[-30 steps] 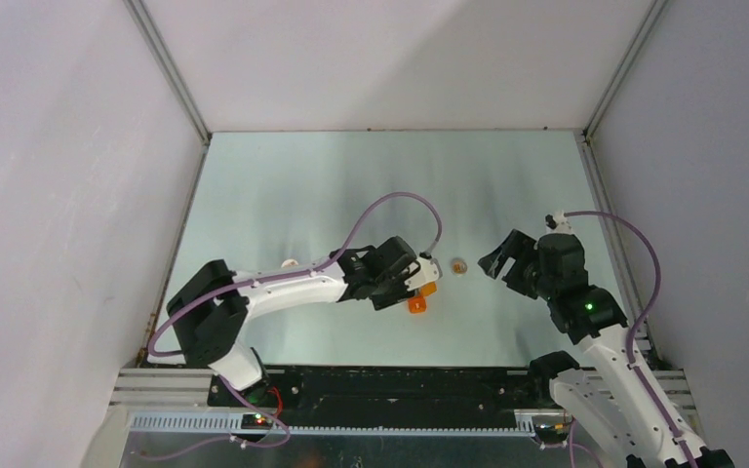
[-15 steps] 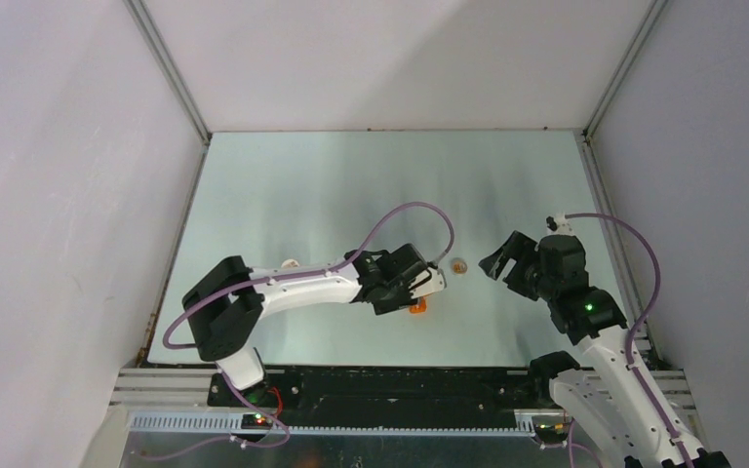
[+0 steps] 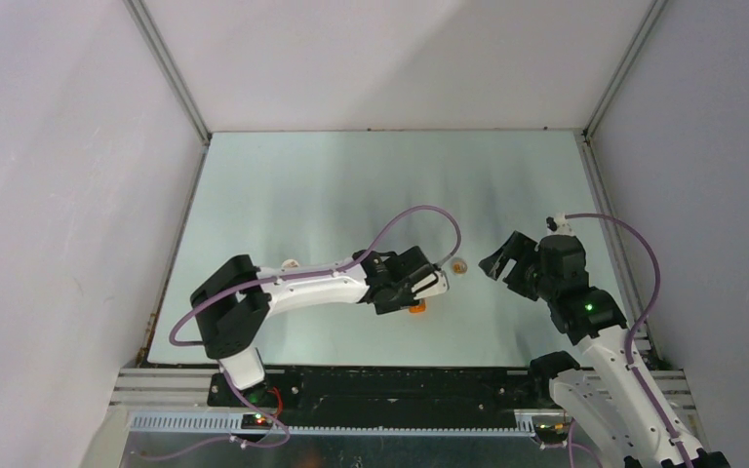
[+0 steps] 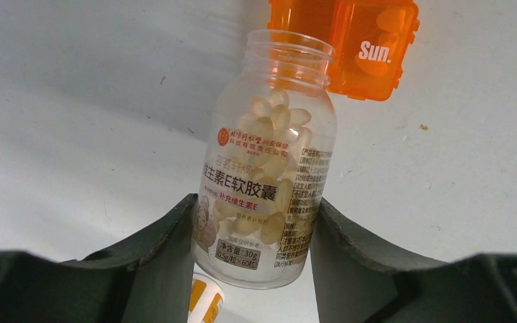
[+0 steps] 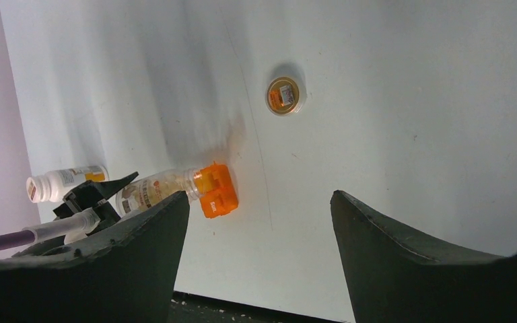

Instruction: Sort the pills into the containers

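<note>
LEFT ARM: reaching forward and rightward, forearm low, near horizontal | LEFT GRIPPER (image 3: 430, 284): pointing steeply down, fingers (image 4: 158, 252) clamped on both sides of pill bottle (image 4: 269, 168) | RIGHT ARM: elbow bent, wrist raised, angled forward and leftward | RIGHT GRIPPER (image 3: 500, 261): elevated, fingers (image 5: 114, 256) spread wide, nothing between them

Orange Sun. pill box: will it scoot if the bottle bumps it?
Probably slides: the small orange plastic pill box looks light, lying loose on the smooth table. Flat-sided, so unlikely to roll. Looks rigid, shouldn't flex.
</note>
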Available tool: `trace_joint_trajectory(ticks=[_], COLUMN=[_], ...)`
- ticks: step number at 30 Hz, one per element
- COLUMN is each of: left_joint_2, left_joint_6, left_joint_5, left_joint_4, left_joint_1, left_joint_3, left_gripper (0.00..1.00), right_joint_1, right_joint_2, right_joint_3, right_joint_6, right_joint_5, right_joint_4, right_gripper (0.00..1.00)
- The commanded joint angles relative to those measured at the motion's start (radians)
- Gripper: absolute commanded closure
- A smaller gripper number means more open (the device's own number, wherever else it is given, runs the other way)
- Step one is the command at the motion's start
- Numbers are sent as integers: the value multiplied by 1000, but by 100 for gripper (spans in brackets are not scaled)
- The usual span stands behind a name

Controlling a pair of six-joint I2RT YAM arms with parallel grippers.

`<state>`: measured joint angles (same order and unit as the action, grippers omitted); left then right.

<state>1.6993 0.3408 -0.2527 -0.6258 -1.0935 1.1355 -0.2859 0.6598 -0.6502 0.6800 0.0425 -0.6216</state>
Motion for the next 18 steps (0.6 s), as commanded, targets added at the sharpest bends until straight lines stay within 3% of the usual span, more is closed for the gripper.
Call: trace_joint_trajectory(ticks=[1,18], left_joint_2=[14,23], left_joint_6=[-1,-24], left_joint_5=[-42,-51], left_joint_4=[-27,-57], left_joint_1=[-9,-19], left_joint_3=[68,82], left_gripper=[100,100], right_joint_1=[5,7], right_joint_2=[-11,-20], right_joint_3=[4,11], right_joint_6=[4,7], right_joint_5=[7,14], right_joint_4=[19,16], right_gripper=[19,19])
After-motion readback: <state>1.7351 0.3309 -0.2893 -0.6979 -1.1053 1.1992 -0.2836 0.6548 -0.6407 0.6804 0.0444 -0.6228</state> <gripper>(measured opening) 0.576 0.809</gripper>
